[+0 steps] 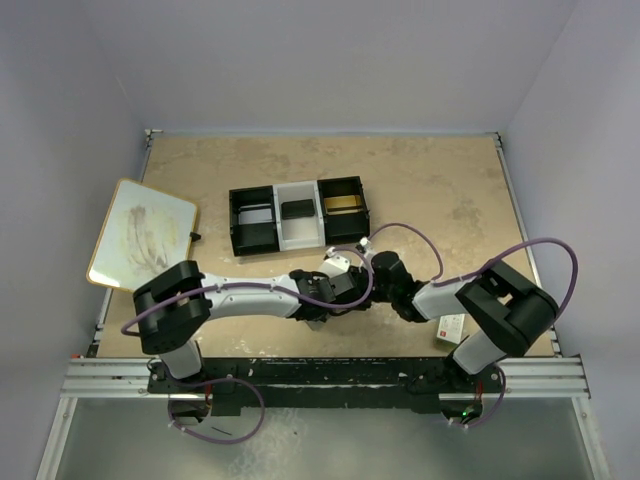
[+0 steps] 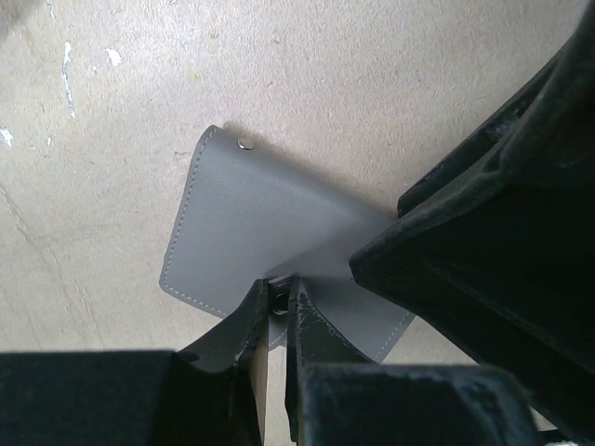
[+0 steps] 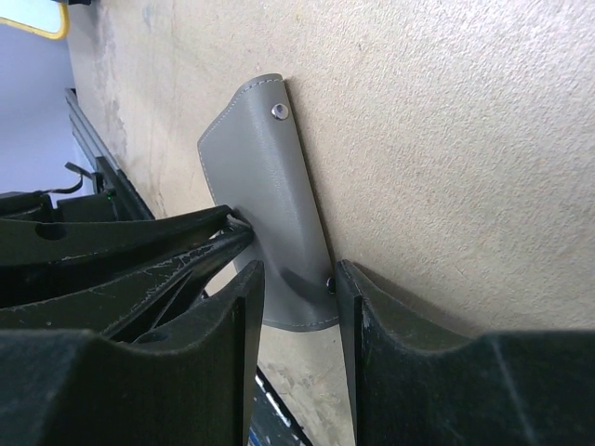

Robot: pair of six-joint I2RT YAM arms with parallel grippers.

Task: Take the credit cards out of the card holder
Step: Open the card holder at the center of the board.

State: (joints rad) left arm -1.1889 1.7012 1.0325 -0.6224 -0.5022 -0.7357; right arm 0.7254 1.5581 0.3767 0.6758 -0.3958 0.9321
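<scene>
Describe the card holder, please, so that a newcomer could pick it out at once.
On the tan table, look just to the near side of the black-and-white three-compartment tray. There the left gripper pinches the card holder: a thin grey wallet with pale stitching and a small metal snap, unlike the boxy tray.

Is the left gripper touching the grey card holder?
Touching. The left wrist view shows the left gripper pinched shut on the card holder's near edge, with no gap between fingers and flap.
</scene>
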